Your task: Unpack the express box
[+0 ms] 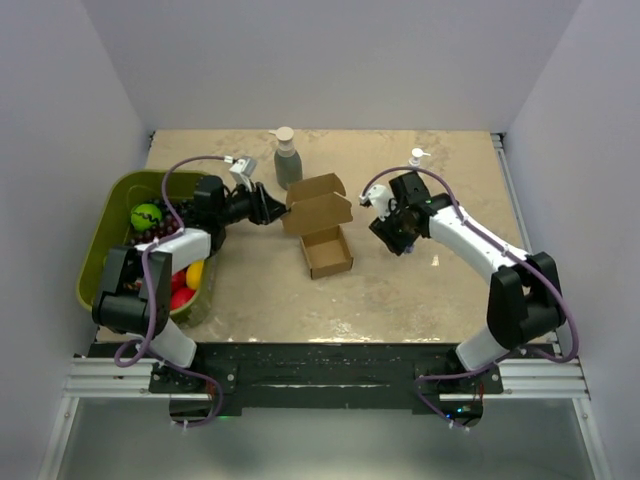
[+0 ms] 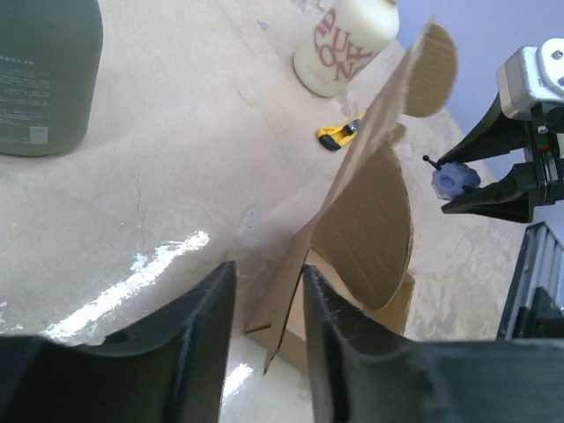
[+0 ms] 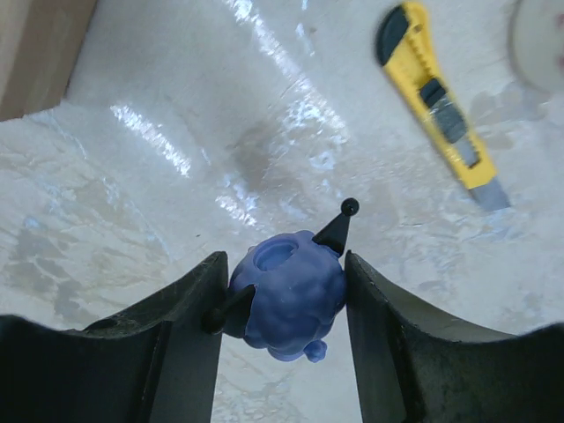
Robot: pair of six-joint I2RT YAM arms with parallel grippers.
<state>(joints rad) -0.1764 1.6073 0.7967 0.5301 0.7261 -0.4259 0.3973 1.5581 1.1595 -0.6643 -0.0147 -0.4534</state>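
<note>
Brown corrugated cardboard, the small express box [image 1: 328,252] sits with its flaps up at the centre of the glossy, stone-patterned table [image 1: 240,290]. At its ten o'clock the left gripper [image 2: 269,273] stands slightly parted, a thin raised flap [image 2: 366,203] in the gap. At three o'clock the right gripper [image 3: 286,264] clamps a knobbly blue toy [image 3: 295,308]. Bare surface lies toward six o'clock.

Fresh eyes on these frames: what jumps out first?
The brown express box sits open in the middle, its lid flap standing up between the parted fingers of the left gripper. To its right, the right gripper pinches a knobbly blue toy, with a yellow utility knife lying nearby. A green bin of colourful items sits at the far left.
</note>
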